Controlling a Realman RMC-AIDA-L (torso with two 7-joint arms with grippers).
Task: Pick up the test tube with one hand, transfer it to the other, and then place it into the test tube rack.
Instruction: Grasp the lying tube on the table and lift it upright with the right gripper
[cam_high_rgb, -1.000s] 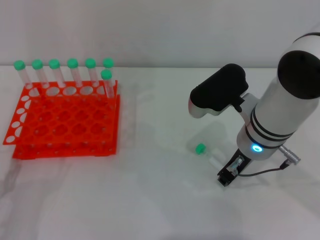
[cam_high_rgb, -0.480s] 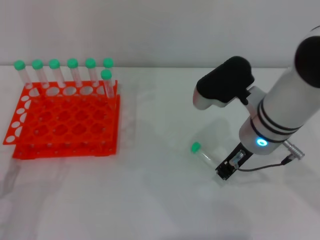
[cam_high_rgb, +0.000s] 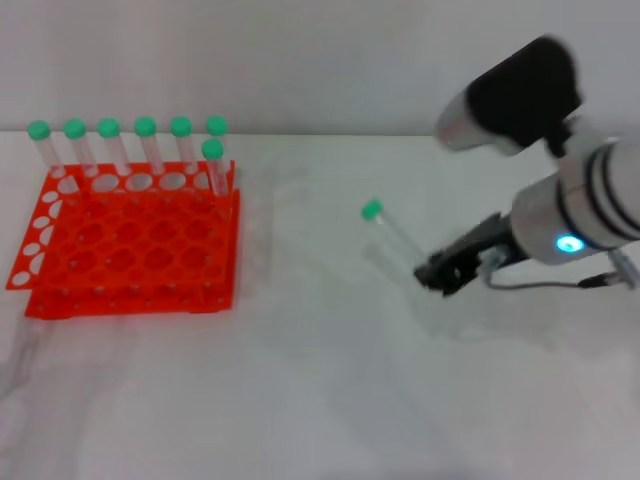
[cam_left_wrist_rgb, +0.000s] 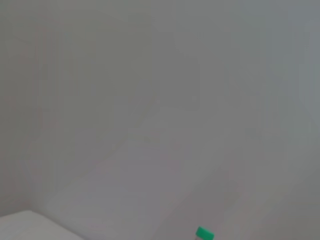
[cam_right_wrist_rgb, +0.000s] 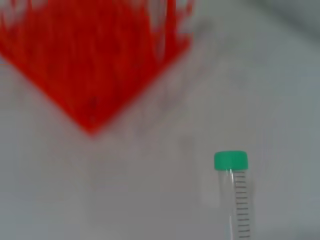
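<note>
One tube: the test tube (cam_high_rgb: 392, 236) hangs above the table, green cap toward the test tube rack (cam_high_rgb: 130, 240).
Right gripper (cam_high_rgb: 440, 273): pinching its pointed end.
Handover: hold level; the receiver should grasp near the cap.

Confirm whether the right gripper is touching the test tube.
Touching: in the head view the right gripper clamps the test tube at its lower end, cap pointing away.
</note>
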